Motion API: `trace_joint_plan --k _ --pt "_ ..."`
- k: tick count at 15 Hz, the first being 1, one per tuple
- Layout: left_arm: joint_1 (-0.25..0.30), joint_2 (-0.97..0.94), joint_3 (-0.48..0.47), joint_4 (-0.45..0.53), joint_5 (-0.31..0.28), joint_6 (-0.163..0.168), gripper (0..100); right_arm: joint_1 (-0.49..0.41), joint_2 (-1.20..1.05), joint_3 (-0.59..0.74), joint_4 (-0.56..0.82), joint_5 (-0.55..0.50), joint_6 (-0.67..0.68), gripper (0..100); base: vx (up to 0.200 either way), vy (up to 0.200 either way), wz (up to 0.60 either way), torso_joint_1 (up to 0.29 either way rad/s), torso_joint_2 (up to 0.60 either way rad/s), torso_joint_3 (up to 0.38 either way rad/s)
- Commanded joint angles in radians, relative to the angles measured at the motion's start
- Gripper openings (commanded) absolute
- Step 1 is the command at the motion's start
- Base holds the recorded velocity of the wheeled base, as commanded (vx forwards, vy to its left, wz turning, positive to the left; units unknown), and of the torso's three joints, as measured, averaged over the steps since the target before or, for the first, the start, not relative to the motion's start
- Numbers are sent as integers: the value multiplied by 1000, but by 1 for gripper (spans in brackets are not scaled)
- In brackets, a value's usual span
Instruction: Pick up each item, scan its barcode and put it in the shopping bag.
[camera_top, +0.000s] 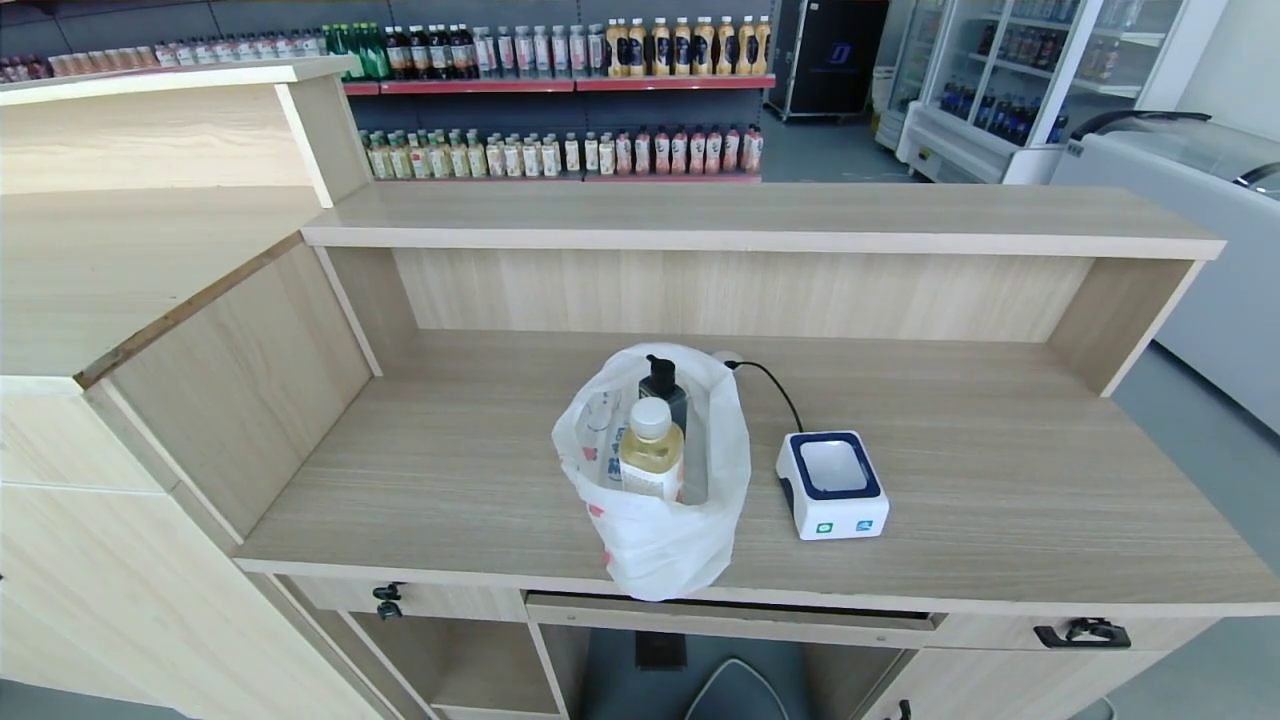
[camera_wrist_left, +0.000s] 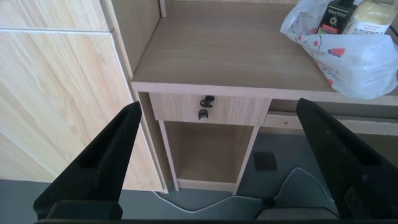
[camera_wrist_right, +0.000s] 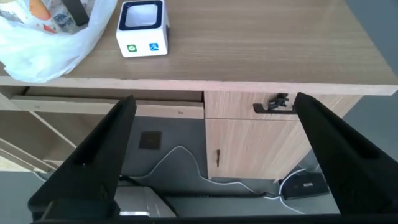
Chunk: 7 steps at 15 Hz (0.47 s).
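Upright near the front edge of the wooden counter (camera_top: 1000, 480): white shopping bag (camera_top: 655, 540), with yellow bottle (camera_top: 651, 450) and dark pump bottle (camera_top: 663, 385) standing vertical inside, apparently already bagged. Just beside it, on the right arm's side: scanner (camera_top: 832, 483). Left gripper (camera_wrist_left: 217, 107) and right gripper (camera_wrist_right: 214, 98) both spread wide, below counter level. Bag above and ahead, roughly between them; counter edge and drawer fronts in the way.

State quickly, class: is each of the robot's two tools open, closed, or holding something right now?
Left tool: open, holding nothing.
Right tool: open, holding nothing.
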Motion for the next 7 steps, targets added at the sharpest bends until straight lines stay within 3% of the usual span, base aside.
trace_joint_plan --k 1,7 --pt "0 0 0 0 0 0 100 2 -49 -1 0 0 0 100 0 0 0 0 0 0" --pt "0 0 0 0 0 0 100 2 -49 -1 2 -2 -3 100 0 0 0 0 0 0"
